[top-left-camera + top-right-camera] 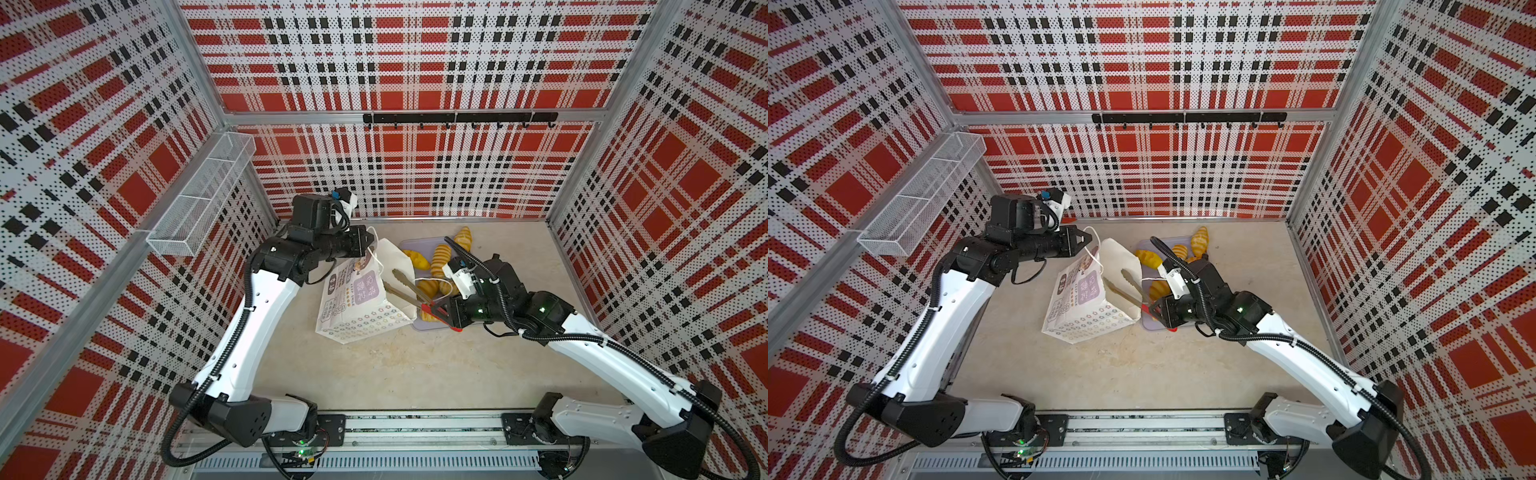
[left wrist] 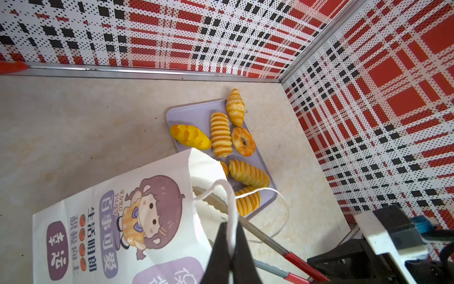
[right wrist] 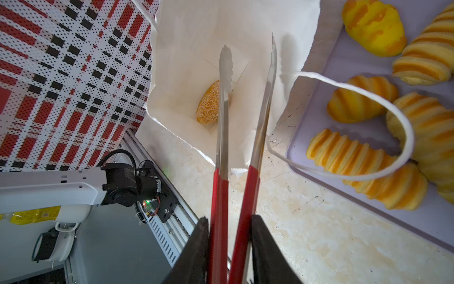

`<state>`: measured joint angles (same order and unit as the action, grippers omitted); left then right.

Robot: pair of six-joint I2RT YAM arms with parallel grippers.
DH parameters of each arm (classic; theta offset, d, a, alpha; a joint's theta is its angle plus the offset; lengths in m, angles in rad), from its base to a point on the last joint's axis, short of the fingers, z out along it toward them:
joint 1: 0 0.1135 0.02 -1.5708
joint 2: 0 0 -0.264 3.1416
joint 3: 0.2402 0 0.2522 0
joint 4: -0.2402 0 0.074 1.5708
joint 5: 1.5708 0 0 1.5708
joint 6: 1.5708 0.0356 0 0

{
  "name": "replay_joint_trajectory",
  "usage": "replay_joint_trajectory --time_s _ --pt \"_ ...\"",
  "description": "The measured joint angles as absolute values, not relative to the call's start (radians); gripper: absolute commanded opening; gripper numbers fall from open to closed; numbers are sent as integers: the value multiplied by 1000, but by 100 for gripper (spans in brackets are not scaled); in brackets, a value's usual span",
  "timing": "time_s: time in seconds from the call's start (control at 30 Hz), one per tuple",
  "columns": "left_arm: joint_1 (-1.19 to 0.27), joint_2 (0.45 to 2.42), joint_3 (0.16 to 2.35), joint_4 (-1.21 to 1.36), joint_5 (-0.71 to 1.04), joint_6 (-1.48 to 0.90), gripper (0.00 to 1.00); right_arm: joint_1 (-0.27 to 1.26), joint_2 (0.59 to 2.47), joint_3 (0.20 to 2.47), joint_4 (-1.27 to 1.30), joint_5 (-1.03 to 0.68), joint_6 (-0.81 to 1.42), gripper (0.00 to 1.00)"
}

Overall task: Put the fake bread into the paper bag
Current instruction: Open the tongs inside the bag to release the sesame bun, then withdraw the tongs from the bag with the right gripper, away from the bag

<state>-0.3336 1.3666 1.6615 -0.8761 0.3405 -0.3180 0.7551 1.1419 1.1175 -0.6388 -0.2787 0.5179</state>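
Centre frame, the paper bag [image 2: 169, 169] is held by its cord handle [image 2: 233, 204], pinched in the left gripper's [image 2: 231, 228] pressed-together jaws. The tongs [image 3: 222, 137] are clamped by the right gripper's [image 3: 229, 218] jaws, tips spread inside the bag over a sesame bun [image 3: 208, 105]. Other pastries [image 3: 344, 152] are seen on the lilac tray [image 2: 189, 113].

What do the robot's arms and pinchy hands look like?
The left arm and right arm have smooth white shells with chunky black joints. Ribbed black cables run along them like bendy straws. The left gripper and right gripper are black, each with two pointed, wedge-shaped fingers. Tiny green lights glow on the right arm.
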Motion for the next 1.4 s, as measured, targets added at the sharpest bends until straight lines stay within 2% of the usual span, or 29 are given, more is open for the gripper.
replay_joint_trajectory --time_s 0.27,0.9,1.2,1.4 --pt "-334 1368 1662 -867 340 -322 0 742 1125 1089 -635 -285 535 17" --pt "-324 1381 1662 -852 337 -337 0 728 1126 1085 -595 -287 571 12" --pt "-210 1381 1662 -820 333 -361 0 667 1079 1085 -595 -287 587 10" --pt "-198 1381 1662 -799 341 -390 0 625 1026 1085 -596 -288 591 9"
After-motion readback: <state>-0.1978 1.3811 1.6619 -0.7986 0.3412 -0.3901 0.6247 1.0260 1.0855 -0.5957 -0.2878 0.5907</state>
